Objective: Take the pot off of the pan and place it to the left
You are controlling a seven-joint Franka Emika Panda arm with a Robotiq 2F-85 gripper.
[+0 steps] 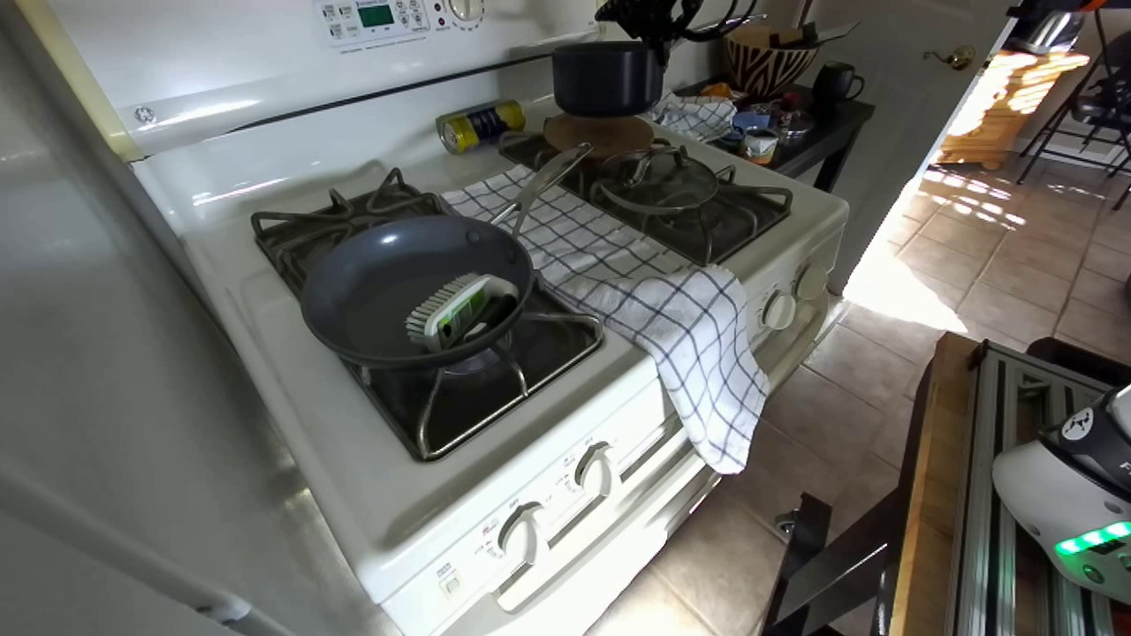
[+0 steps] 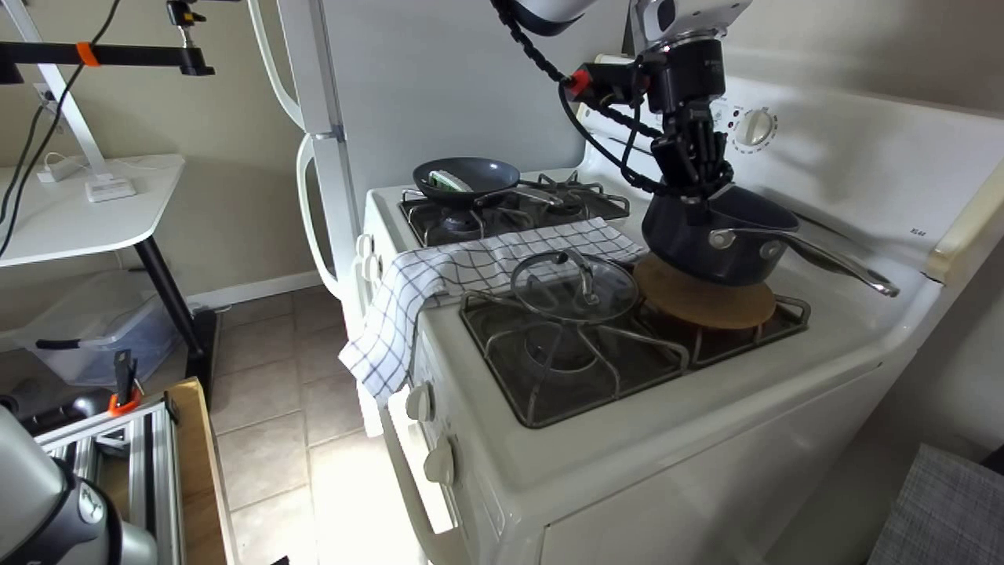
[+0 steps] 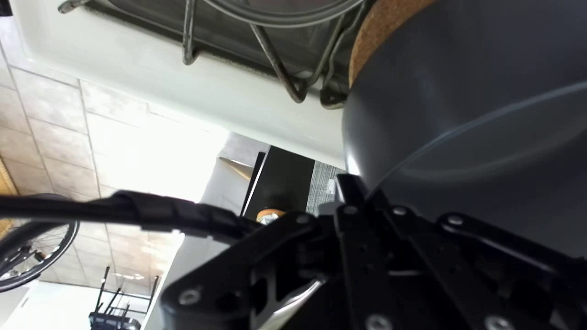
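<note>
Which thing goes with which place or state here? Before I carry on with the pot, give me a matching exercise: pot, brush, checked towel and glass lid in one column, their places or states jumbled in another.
Things:
1. pot
2. brush
3. checked towel
4. glass lid

Places or states:
A. draped over the front edge of the stove
B. see-through, beside the brown round board
C. lying in the pan
D. held at its rim by the gripper

Pairs: 1-D, 2-C, 3-A, 4-B

In an exterior view, a wht table [image 2: 70,227] stands at 9 o'clk, beige wall [image 2: 235,118] at 10, tile floor [image 2: 259,369] at 8, w/ bright light [image 2: 353,486] at 7.
</note>
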